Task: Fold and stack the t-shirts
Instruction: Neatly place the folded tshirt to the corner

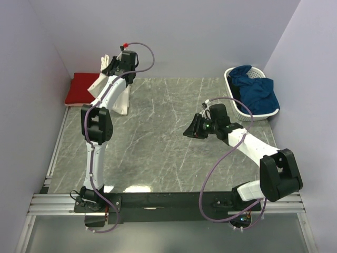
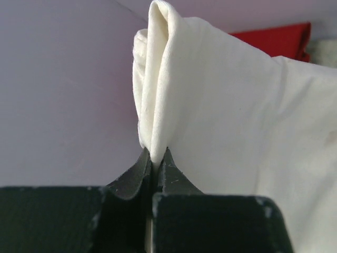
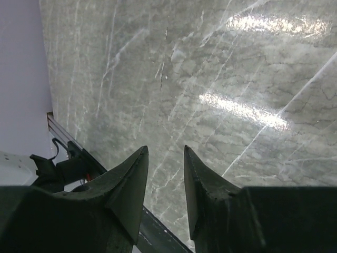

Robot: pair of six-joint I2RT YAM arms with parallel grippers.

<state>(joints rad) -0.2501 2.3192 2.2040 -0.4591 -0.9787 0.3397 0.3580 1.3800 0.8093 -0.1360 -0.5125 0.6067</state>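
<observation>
My left gripper (image 1: 110, 66) is shut on a fold of the cream t-shirt (image 1: 117, 95) and holds it up at the far left of the table, the cloth hanging down to the table. In the left wrist view the cream t-shirt (image 2: 210, 89) rises from between the closed fingertips (image 2: 156, 154). A folded red t-shirt (image 1: 80, 88) lies flat at the far left corner, just beside the cream one; its corner shows in the left wrist view (image 2: 274, 38). My right gripper (image 1: 187, 130) is open and empty above the table's middle right (image 3: 166, 150). The pale pink t-shirt is out of view.
A white slatted basket (image 1: 236, 101) with blue cloth (image 1: 258, 89) in it stands at the far right corner. Grey marble tabletop (image 1: 158, 142) lies between the arms. Lilac walls close in on the left, back and right.
</observation>
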